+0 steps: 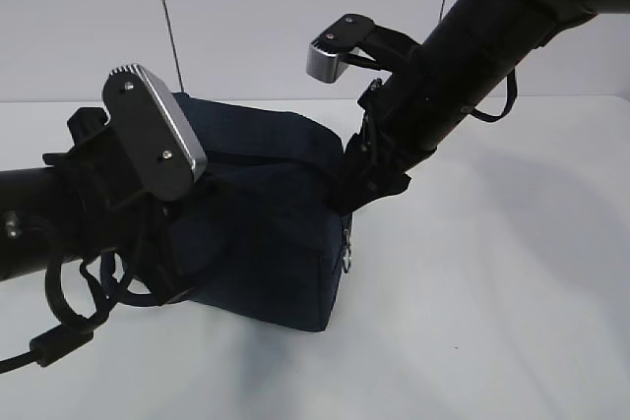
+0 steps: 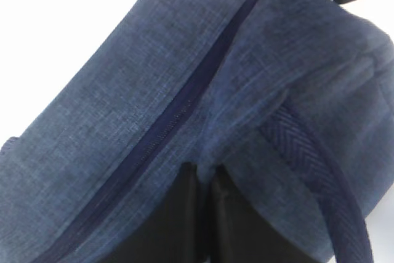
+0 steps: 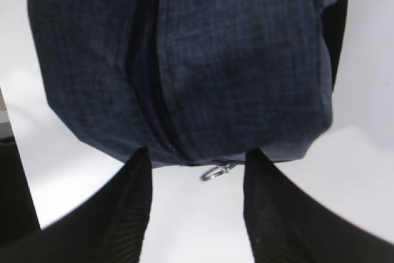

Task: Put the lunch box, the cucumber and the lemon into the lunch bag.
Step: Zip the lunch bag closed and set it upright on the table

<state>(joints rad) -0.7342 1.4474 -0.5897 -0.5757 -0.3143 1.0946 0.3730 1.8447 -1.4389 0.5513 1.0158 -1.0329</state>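
While my left gripper (image 2: 206, 180) pinches the lunch bag (image 1: 266, 233) fabric beside the closed zipper (image 2: 178, 112) to steady it, my right gripper (image 3: 197, 204), fingers apart, straddles the ring pull (image 3: 213, 172).

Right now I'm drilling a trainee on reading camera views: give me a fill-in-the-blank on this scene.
1. The lunch bag is dark ____ fabric.
2. Its zipper is ____.
3. The metal ring pull hangs between the ____ gripper's open jaws.
4. The left gripper pinches the bag's ____.

Missing words: navy; closed; right; fabric

Zipped navy lunch bag (image 1: 266, 233), upright
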